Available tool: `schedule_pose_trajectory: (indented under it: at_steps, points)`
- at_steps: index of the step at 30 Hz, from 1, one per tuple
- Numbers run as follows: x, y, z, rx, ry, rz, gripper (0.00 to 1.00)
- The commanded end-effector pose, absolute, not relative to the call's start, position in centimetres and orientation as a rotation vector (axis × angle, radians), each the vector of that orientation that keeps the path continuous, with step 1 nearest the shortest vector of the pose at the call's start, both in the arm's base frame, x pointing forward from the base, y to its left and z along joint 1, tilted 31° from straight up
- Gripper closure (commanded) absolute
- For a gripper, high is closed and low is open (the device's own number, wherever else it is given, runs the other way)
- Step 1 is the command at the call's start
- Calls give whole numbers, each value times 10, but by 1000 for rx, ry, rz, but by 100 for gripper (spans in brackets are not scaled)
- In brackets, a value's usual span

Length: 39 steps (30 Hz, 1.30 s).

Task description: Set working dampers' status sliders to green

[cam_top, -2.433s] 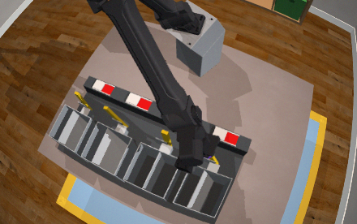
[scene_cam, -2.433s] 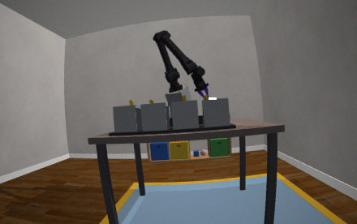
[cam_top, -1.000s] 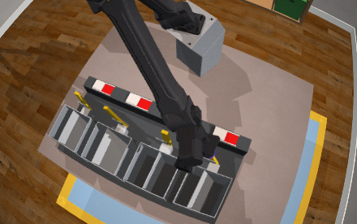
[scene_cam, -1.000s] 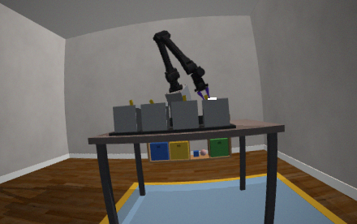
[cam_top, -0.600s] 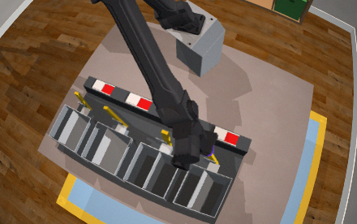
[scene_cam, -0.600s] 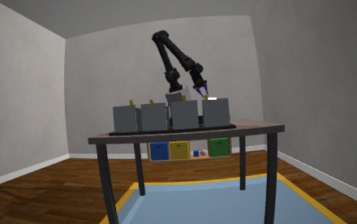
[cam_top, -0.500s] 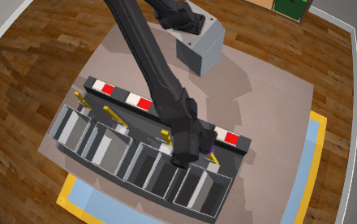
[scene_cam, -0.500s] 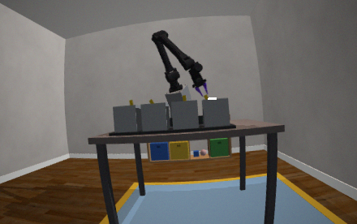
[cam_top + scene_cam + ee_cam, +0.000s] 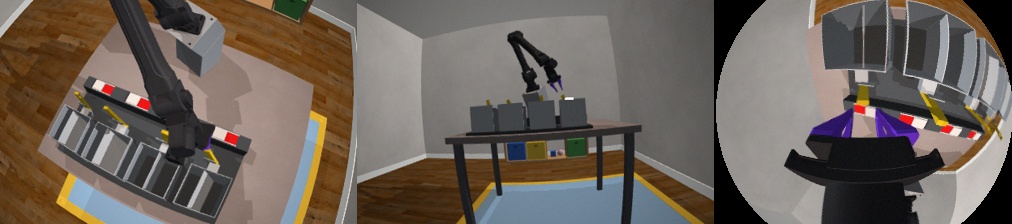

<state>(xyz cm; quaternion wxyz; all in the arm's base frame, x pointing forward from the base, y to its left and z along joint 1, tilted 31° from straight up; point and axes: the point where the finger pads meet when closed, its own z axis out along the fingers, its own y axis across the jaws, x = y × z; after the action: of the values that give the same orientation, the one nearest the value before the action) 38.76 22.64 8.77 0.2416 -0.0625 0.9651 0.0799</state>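
1. Grey walls and a wooden floor surround the brownish table (image 9: pixel 280 105) (image 9: pixel 544 137) (image 9: pixel 823 82) before me.
2. My pincer (image 9: pixel 208 144) (image 9: pixel 559 91) (image 9: pixel 864 111) is partly spread, with nothing between its purple fingers, above the end damper's yellow lever (image 9: pixel 212 156) (image 9: pixel 562 96) (image 9: pixel 863 95).
3. That end damper (image 9: pixel 198 191) (image 9: pixel 573 113) (image 9: pixel 836 42) stands upright behind its status slider (image 9: pixel 231 138) (image 9: pixel 859 109), which shows red beside white.
4. The other three dampers stand alongside in a row; their sliders show red too.
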Motion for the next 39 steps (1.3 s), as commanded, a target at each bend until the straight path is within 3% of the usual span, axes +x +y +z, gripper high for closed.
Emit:
schedule_pose_trajectory:
  at_steps: [1, 12, 26, 39]
  points:
    - [385, 230, 93, -167, 2638, 222, 64]
    - [416, 258, 115, -144, 2632, 121, 64]
    - [497, 305, 175, -3, 2609, -266, 64]
    - [486, 302, 157, -24, 2632, -294, 64]
